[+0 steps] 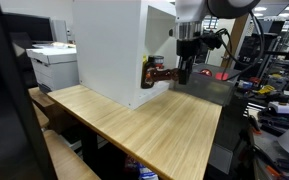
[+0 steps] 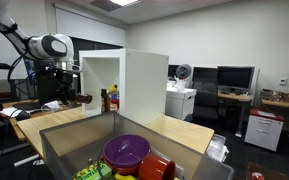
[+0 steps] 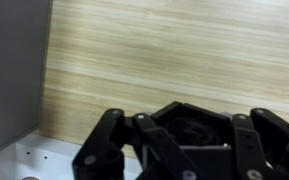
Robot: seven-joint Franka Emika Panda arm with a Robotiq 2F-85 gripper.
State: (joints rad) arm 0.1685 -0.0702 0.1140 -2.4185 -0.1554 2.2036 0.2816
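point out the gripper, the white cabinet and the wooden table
gripper [image 1: 184, 76], in an exterior view, between its fingertips
white cabinet [image 1: 109, 45], in an exterior view, on its blank side wall
wooden table [image 1: 149, 135], in an exterior view, on bare tabletop

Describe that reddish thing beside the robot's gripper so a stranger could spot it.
Find the big white open-fronted cabinet standing on the light wooden table. At the foot of its open side, right beside the black gripper, sits the small reddish-brown item, a warm colour against the white panels.
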